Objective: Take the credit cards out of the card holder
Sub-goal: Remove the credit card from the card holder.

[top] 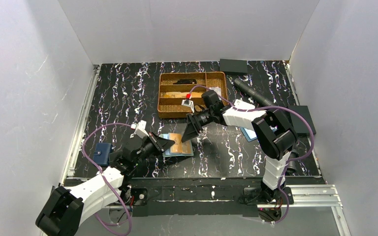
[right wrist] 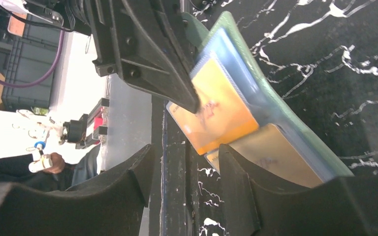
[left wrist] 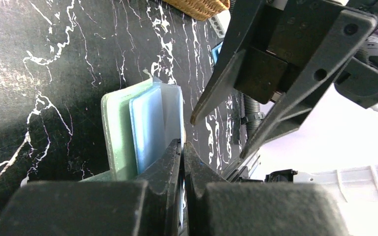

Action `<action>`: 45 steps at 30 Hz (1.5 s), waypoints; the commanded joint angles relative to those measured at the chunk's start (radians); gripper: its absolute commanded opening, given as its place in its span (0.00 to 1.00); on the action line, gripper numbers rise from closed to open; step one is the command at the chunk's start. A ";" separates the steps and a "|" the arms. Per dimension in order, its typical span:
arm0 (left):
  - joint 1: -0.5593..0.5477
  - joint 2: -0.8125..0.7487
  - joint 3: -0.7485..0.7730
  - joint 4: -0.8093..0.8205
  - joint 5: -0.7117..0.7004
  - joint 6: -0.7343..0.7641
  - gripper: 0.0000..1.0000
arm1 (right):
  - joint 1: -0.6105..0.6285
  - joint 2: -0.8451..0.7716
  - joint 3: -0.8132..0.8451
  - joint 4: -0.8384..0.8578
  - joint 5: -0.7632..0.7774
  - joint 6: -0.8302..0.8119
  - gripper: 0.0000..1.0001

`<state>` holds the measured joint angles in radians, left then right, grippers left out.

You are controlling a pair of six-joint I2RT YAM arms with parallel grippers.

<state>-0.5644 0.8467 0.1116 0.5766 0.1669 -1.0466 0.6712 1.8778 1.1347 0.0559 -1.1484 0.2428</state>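
Plastic-stiff, likely slick credit cards (right wrist: pixel 216 115) suit an exposed-edge pinch from the spread-jawed right gripper (right wrist: pixel 186 153) while the left gripper (left wrist: pixel 182 145) clamps the card holder (left wrist: pixel 118 129).

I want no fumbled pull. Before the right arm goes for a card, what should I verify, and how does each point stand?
1. The left fingers are shut at the edge of the card holder: ok.
2. The holder is truly pinched, not just touched: cannot tell.
3. The right fingers are open: ok.
4. The orange card and the gold card beside it show in the holder, facing the right fingers: ok.
5. A card edge sits between the right fingers: not ok, the cards lie just ahead of the gap.
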 commanded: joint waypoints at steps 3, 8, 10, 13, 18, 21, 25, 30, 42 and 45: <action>0.006 -0.001 -0.035 0.192 0.000 -0.058 0.00 | -0.046 -0.038 -0.033 0.094 0.004 0.097 0.58; 0.006 0.011 -0.041 0.245 0.005 -0.066 0.00 | -0.045 -0.021 -0.075 0.234 -0.020 0.224 0.56; 0.006 0.022 -0.045 0.275 0.009 -0.069 0.00 | -0.045 -0.016 -0.078 0.259 -0.028 0.251 0.56; 0.006 0.042 -0.057 0.322 0.012 -0.081 0.00 | -0.042 -0.017 -0.091 0.307 -0.032 0.291 0.56; 0.006 0.079 -0.061 0.374 0.026 -0.093 0.00 | -0.035 -0.021 -0.110 0.393 -0.046 0.361 0.54; 0.005 0.088 -0.064 0.400 0.025 -0.097 0.00 | -0.035 -0.019 -0.108 0.399 -0.051 0.368 0.50; 0.006 0.095 -0.068 0.417 0.026 -0.101 0.00 | -0.035 -0.019 -0.108 0.412 -0.054 0.383 0.49; 0.006 0.109 -0.076 0.448 0.028 -0.110 0.00 | -0.035 -0.013 -0.118 0.459 -0.056 0.426 0.48; 0.006 0.150 -0.078 0.514 0.034 -0.125 0.00 | -0.032 -0.011 -0.119 0.472 -0.062 0.438 0.39; 0.005 0.153 -0.086 0.524 0.026 -0.130 0.00 | -0.032 -0.010 -0.119 0.473 -0.063 0.438 0.32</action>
<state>-0.5636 0.9989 0.0380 1.0271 0.1921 -1.1713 0.6289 1.8782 1.0168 0.4751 -1.1812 0.6781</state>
